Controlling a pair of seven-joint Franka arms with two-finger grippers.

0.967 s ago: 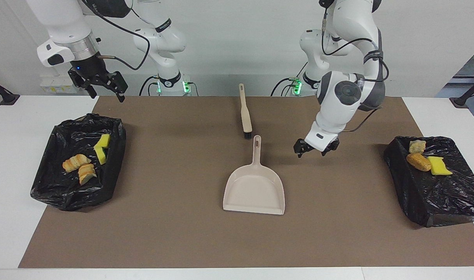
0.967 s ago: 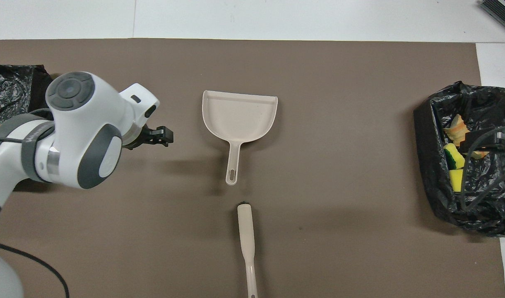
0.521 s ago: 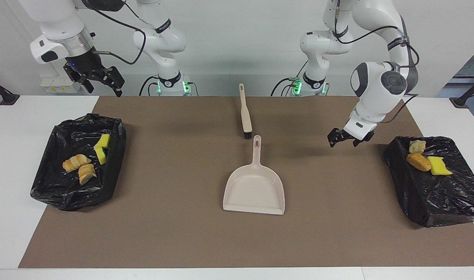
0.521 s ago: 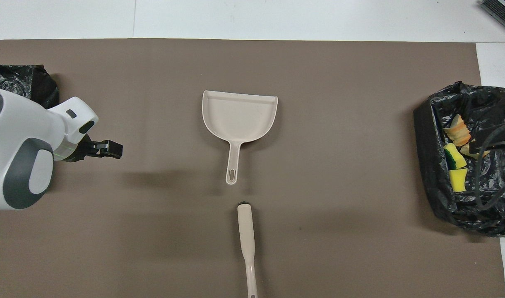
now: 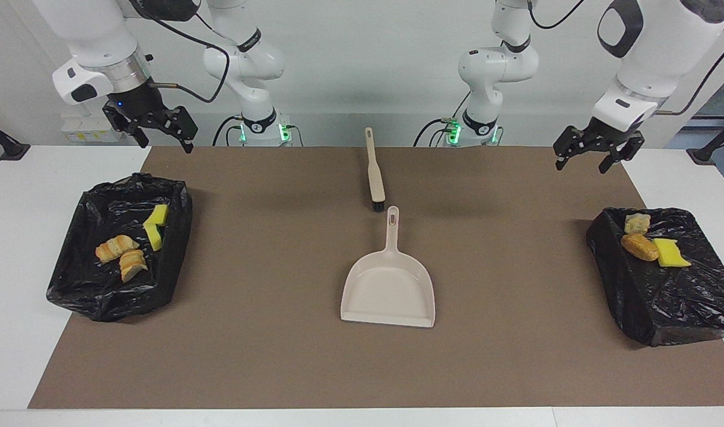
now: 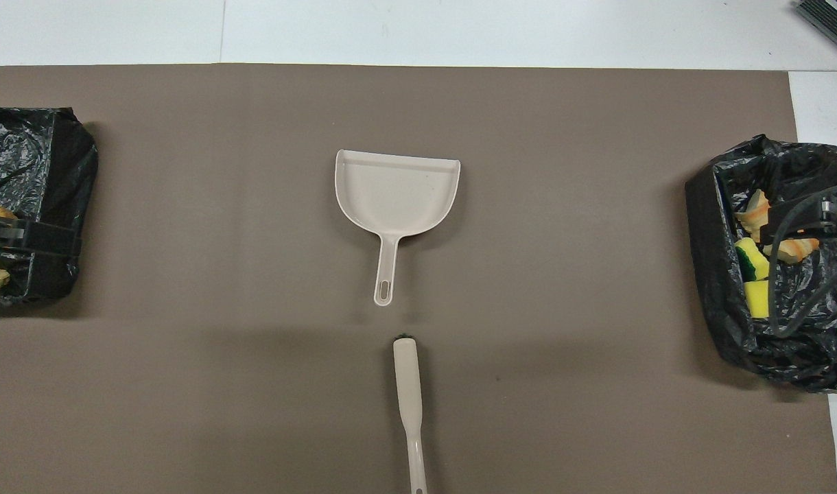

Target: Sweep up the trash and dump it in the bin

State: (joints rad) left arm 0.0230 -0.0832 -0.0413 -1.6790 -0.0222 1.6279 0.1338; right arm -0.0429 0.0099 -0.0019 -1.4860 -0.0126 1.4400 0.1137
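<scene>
trash [image 5: 124, 252] already bagged in both bins [image 5: 664, 296], frame's left and right edges, left gripper [image 5: 596, 155] and right gripper [image 5: 154, 127] raised with jaws open and empty, dustpan [image 5: 389, 284] and brush [image 5: 374, 172] centre; risk: bumping a bin, spilling scraps.

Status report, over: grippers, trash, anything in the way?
Left gripper, right gripper: open, empty, raised. Trash in both bins. Dustpan, brush on mat.

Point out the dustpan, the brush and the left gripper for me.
dustpan [image 5: 388, 290]: facing view, on its bare pan floor.
brush [image 5: 375, 178]: facing view, on its handle.
left gripper [image 5: 593, 153]: facing view, midway between its open fingertips.
</scene>
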